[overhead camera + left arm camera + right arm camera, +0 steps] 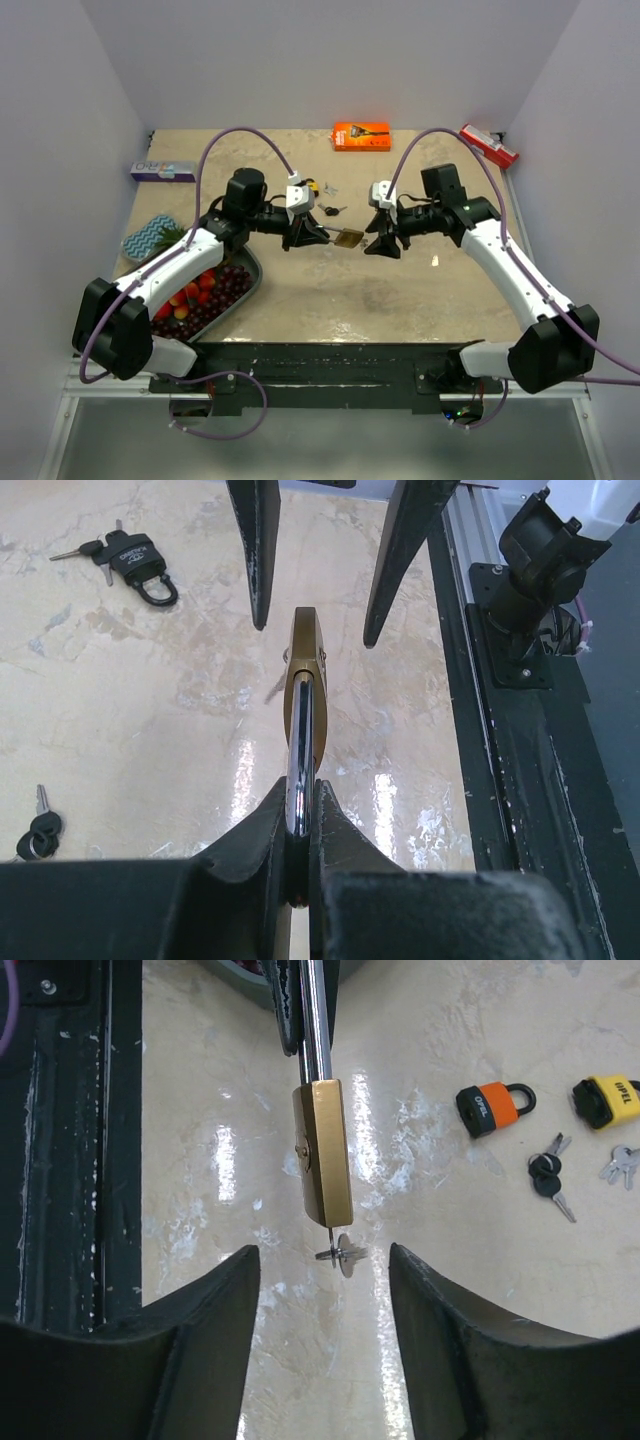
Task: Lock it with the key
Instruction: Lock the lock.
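Left end effector (300, 805) grasping padlock (322, 1150), shackle (316, 1020) half hidden, right end effector (325, 1253) released

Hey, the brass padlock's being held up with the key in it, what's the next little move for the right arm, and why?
Probably ease the right gripper forward and close on the key. The left gripper clamps the brass padlock by its shackle, and the key sticks out of its end, centred before the open right gripper, untouched.
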Tool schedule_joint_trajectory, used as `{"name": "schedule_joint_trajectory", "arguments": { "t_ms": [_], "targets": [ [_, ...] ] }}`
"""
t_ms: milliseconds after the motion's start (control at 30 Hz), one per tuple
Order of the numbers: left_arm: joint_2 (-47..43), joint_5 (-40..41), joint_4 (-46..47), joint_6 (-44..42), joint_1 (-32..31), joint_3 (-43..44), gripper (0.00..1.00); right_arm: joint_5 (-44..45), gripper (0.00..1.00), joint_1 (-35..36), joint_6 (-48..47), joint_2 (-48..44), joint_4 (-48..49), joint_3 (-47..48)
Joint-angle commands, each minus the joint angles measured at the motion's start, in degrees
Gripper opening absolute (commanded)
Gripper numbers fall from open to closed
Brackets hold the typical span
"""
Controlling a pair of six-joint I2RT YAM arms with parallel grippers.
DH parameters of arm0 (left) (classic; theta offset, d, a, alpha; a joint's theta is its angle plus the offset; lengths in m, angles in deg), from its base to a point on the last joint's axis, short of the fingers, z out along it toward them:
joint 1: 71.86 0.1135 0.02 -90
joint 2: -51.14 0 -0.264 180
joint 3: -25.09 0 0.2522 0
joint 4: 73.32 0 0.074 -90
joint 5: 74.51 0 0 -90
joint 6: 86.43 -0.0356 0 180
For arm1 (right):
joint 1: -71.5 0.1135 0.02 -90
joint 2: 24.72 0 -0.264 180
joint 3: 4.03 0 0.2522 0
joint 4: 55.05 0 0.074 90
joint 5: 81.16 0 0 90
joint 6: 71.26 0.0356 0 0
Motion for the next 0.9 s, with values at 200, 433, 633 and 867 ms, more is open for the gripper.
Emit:
{"name": "schedule_joint_trajectory", "arguments": {
  "t_ms": [200, 433, 633, 867],
  "targets": [
    [-1.57, -2.82, 6.46, 1.26, 0.08, 2.93, 0.00, -3.80, 0.38, -0.15, 1.28, 2.58, 3.19, 0.45],
    [-1.74, -2.38, 6.73, 1.79, 0.08, 2.84, 0.00, -3.19, 0.04, -0.15, 1.38, 3.54, 3.46, 0.28],
    [-1.66, -1.77, 5.50, 1.61, 2.62, 2.58, 0.00, -0.64, 0.00, -0.24, -2.93, 3.46, -0.58, -1.04],
    [-0.42, -2.47, 2.61, 0.30, 7.72, 5.12, 0.00, 2.35, 0.00, -2.26, -6.80, 3.89, -4.63, -5.69]
  ]
}}
